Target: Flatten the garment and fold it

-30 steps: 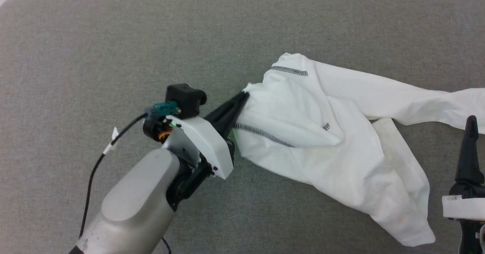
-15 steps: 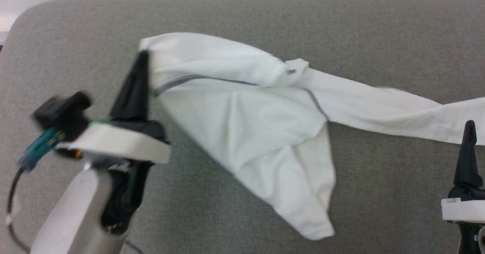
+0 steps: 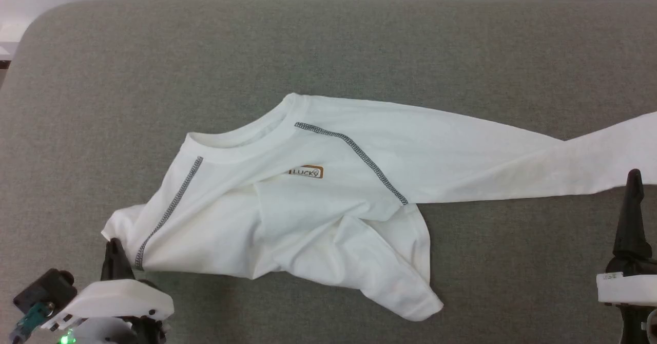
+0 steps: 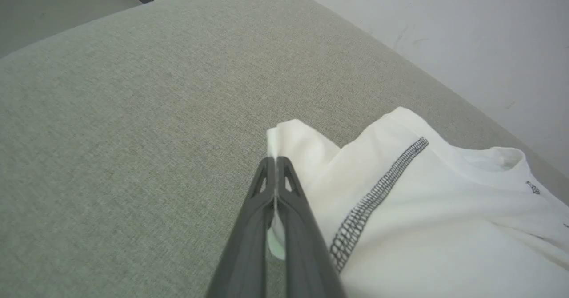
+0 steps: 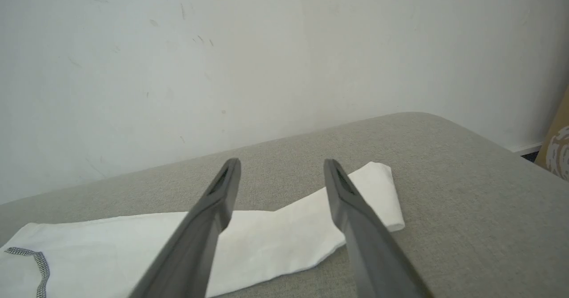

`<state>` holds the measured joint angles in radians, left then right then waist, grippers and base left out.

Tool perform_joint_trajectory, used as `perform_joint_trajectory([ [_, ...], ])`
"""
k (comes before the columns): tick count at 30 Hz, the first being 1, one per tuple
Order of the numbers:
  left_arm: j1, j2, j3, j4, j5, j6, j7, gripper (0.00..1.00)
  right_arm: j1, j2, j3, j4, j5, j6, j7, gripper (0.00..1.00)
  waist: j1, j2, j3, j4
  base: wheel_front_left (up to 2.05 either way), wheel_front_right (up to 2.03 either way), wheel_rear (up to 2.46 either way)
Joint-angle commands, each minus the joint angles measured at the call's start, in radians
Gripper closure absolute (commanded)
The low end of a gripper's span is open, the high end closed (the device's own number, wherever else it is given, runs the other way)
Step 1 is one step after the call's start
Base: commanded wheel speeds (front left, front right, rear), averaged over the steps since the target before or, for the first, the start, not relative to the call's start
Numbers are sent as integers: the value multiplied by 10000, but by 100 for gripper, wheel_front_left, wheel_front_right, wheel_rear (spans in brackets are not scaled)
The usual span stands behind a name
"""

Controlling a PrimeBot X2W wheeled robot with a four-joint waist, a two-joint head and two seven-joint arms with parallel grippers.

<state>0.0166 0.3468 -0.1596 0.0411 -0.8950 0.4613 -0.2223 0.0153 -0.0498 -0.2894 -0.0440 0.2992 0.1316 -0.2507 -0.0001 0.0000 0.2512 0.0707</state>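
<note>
Head view: in the last second my left gripper, fingers pressed together on a pinch of fabric down-left of the "LUCKY" patch, has swung the white long-sleeved shirt over, so it now lies chest-up on the grey cushion; I judge the flattening about half done. My right gripper stands spread and empty far right of the patch, by the long sleeve. That sleeve's cuff runs off the picture's edge. The crumpled fold below the patch could be sleeve or hem, I cannot tell.
</note>
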Motion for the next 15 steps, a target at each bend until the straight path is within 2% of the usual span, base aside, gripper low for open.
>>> perform_joint_trajectory([
  [1, -164, -100, 81, 109, -74, -121, -104, 100, -11, -5, 9, 24, 1, -9, -75, 0, 1, 0, -49, 31, 0, 0, 0],
  [2, -250, -168, 109, 176, -54, -222, -158, 100, -19, -5, 9, 35, -11, -9, -76, 0, 1, 0, -77, 48, 0, 0, 0],
  [4, -441, -227, 164, 134, 101, -448, -255, 54, -19, -5, -6, 38, -36, -9, -76, 0, 1, 0, -135, 83, 0, 0, 0],
  [6, -619, -185, 232, -124, 465, -634, -329, 0, -1, -5, -26, 36, -60, -9, -64, 0, 1, 0, -193, 102, 0, 0, 0],
  [10, -873, -137, 625, -1270, 1614, -1037, -385, 0, 59, -5, -33, -6, -72, -9, -42, 0, 1, 0, -271, 80, 0, 0, 0],
  [15, -578, -699, 1568, -2471, 3452, -1206, -391, 0, 151, -5, 103, 28, 32, -9, -50, 0, 1, 0, -306, -61, 0, 0, 0],
])
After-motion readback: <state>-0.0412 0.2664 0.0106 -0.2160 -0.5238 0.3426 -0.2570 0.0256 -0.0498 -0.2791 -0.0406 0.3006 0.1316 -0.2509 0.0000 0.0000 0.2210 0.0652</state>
